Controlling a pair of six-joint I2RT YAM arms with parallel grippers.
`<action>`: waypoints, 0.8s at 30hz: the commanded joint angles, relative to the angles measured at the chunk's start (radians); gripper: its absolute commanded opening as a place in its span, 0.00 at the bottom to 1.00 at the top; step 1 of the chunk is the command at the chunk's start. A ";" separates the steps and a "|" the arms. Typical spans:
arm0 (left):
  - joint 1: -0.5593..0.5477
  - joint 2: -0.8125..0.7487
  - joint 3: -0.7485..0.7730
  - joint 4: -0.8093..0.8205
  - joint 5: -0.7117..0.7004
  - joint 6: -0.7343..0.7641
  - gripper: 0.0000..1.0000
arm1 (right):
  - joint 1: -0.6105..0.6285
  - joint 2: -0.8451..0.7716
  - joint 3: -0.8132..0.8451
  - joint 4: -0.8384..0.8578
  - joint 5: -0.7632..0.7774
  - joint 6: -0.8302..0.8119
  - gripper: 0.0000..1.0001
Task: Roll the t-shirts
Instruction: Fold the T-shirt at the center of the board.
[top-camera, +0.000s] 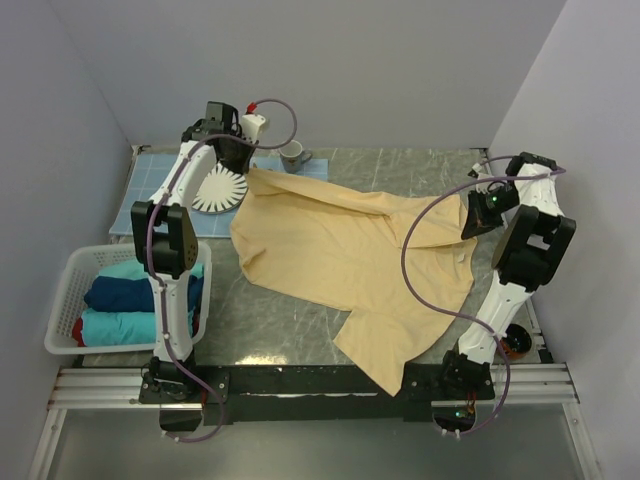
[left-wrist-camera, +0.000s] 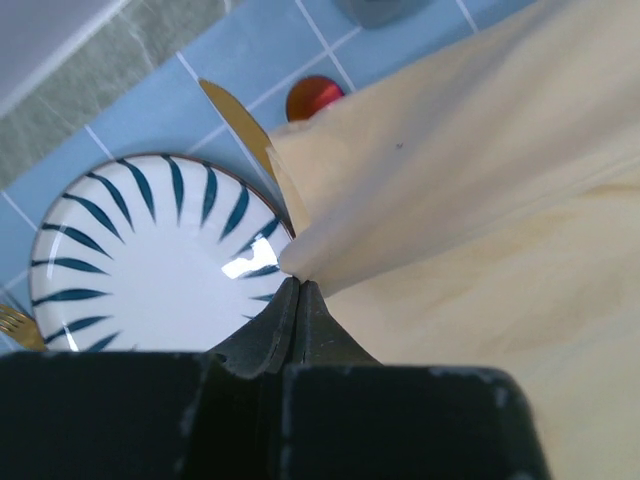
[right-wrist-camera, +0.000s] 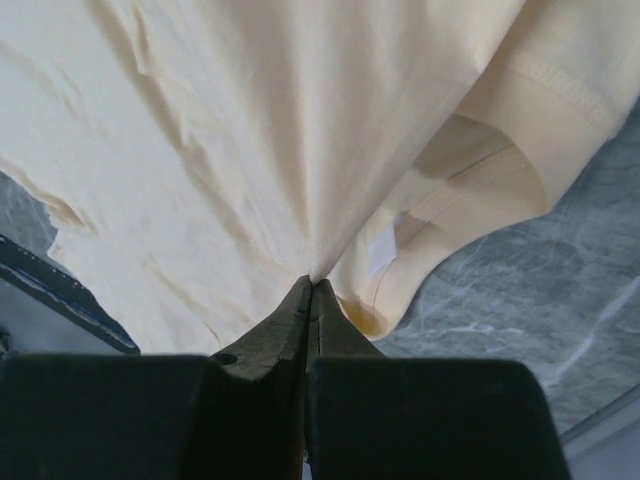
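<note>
My left end effector (left-wrist-camera: 300, 285) is pressed together, pinching a corner of the yellow t-shirt (top-camera: 340, 250) at the edge of the plate (left-wrist-camera: 130, 260). My right end effector (right-wrist-camera: 312, 282) likewise pinches cloth near the collar. The shirt lies spread and rumpled across the worktop (top-camera: 270, 325); no roll begun. The teal and navy t-shirts (top-camera: 115, 295) sit bundled in the basket (top-camera: 62, 300).

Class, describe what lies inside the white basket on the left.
The white basket holds folded teal t-shirts with a navy one between, plus something red. The left arm covers its right side; lower layers are hidden.
</note>
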 joint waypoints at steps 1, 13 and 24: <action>-0.001 0.002 0.106 0.039 0.019 0.083 0.01 | -0.020 -0.050 0.036 -0.078 -0.059 -0.016 0.00; -0.047 -0.082 0.015 -0.187 0.099 0.365 0.01 | -0.029 -0.053 0.003 -0.123 -0.067 -0.072 0.00; -0.053 -0.079 -0.039 -0.355 -0.014 0.664 0.01 | -0.029 -0.047 -0.106 -0.124 0.005 -0.155 0.00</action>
